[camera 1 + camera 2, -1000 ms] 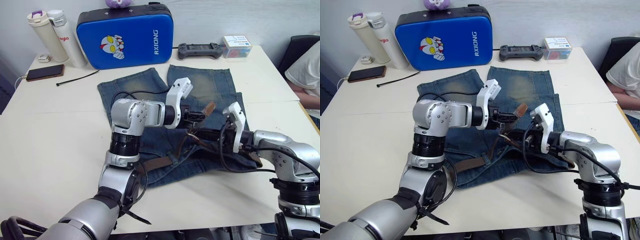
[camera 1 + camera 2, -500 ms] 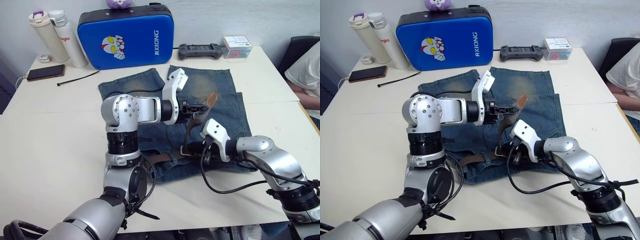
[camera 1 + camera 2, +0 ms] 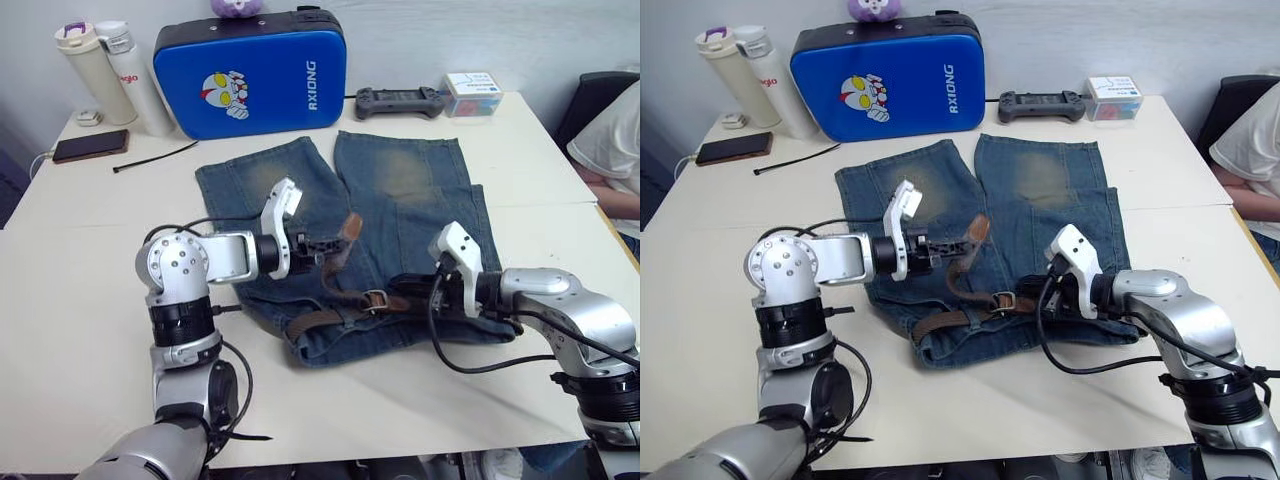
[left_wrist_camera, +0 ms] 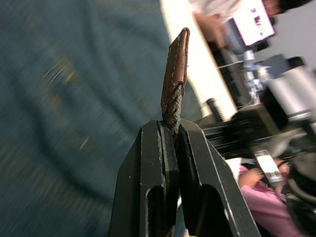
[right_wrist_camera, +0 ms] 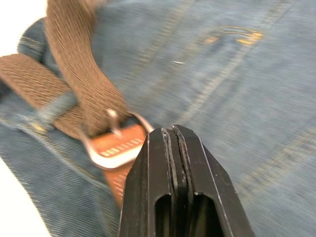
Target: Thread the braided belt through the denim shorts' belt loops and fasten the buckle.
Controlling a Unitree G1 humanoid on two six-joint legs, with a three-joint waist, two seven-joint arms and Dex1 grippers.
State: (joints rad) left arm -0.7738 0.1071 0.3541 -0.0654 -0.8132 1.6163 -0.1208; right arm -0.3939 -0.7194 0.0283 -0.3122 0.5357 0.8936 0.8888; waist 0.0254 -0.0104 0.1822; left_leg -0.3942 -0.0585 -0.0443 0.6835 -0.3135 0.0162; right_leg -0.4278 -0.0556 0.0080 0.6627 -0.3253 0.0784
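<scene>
A pair of faded blue denim shorts (image 3: pixel 400 210) with lighter worn patches on the legs is spread flat on a white table (image 3: pixel 90 300), the waistband turned toward the robot and the legs pointing away. A long dark-brown braided belt (image 3: pixel 325 318) is laid along the waistband, where it is seen passing under a narrow blue denim belt loop (image 5: pixel 54 106). The silver rectangular metal buckle (image 3: pixel 376 298) with its prong rests on the denim near the middle of the waistband, and the strap is passed through its frame. From the buckle the belt rises in a curve to its leather-tipped free end (image 4: pixel 176 64), which is pinched between the closed black fingers of the left gripper (image 3: pixel 322 248) and held raised above the left side of the shorts. The right gripper (image 3: pixel 400 290) is held low over the denim just beside the buckle; its fingers (image 5: pixel 173 163) are pressed together with nothing seen between them. Behind the shorts a blue padded case (image 3: pixel 250 72), two tall white bottles (image 3: pixel 110 75), a dark phone (image 3: pixel 90 145), a thin black cable tie (image 3: pixel 155 157), a black game controller (image 3: pixel 400 100) and a small box (image 3: pixel 472 92) are set on the table. A person's arm in a white sleeve (image 3: pixel 605 150) is seen at the table's right edge.
</scene>
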